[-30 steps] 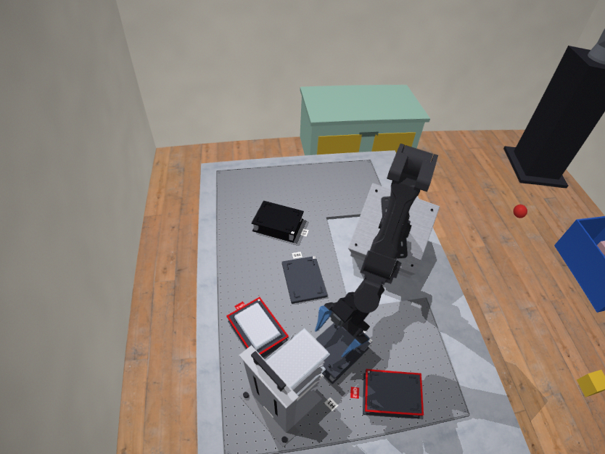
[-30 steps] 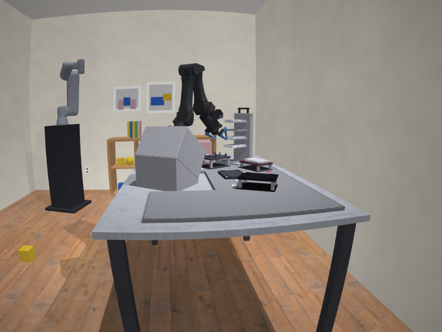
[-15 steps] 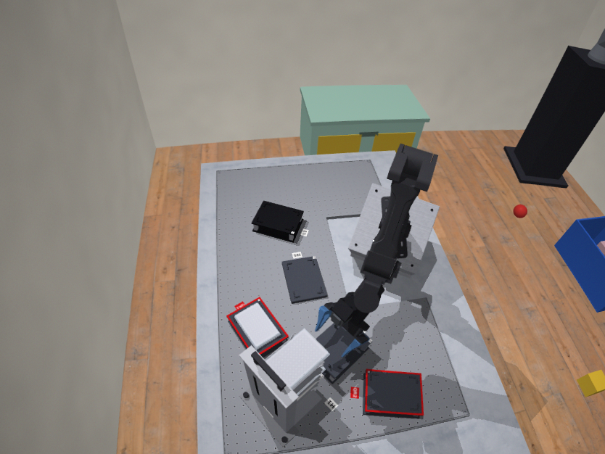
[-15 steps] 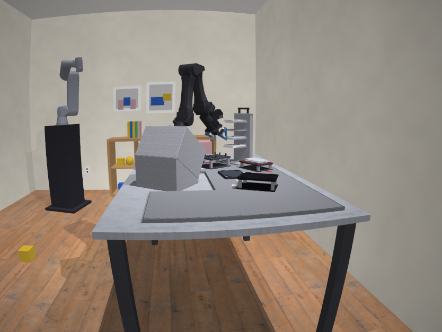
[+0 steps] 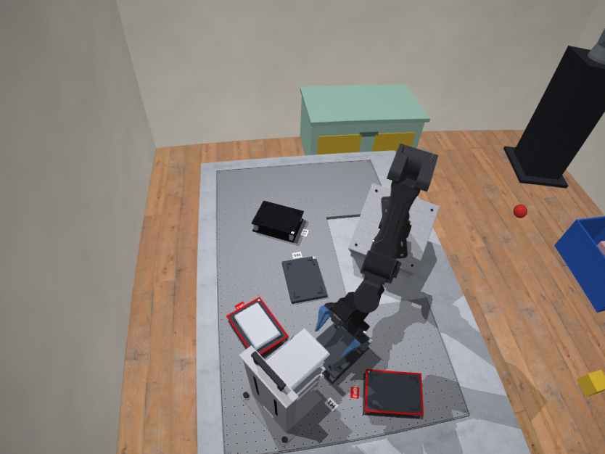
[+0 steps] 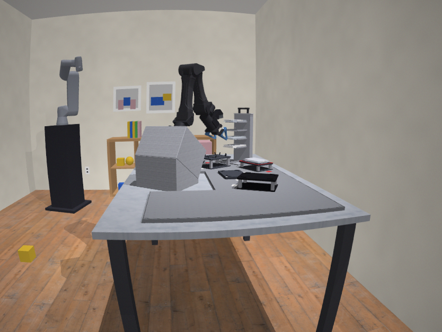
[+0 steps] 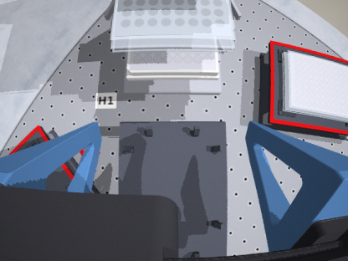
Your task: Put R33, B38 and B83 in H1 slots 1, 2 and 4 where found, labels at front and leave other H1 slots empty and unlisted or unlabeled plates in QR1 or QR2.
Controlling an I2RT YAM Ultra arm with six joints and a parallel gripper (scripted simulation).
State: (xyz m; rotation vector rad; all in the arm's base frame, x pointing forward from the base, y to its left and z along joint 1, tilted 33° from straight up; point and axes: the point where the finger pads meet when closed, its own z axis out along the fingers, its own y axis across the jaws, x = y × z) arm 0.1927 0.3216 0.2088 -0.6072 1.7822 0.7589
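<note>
The plate hotel H1 (image 5: 281, 378) stands at the near left of the deck, its open front toward my gripper. In the exterior view the hotel (image 6: 243, 132) shows three plates on its shelves. In the wrist view a clear top plate (image 7: 172, 9) lies over a lower plate (image 7: 172, 65) whose front end juts out further; I can read no ID label. My gripper (image 5: 336, 333) is open and empty. It hovers over the empty landing nest L1 (image 7: 173, 180), just in front of the hotel. One red-framed quarantine nest holds a white plate (image 5: 257, 326); the other red-framed nest (image 5: 393, 392) is empty.
A flat dark nest (image 5: 304, 279) lies empty mid-deck, and a raised black nest (image 5: 277, 220) stands further back. The H1 deck label (image 7: 105, 100) sits left of the hotel's front. The arm's grey base block (image 6: 167, 158) stands at the deck's right side.
</note>
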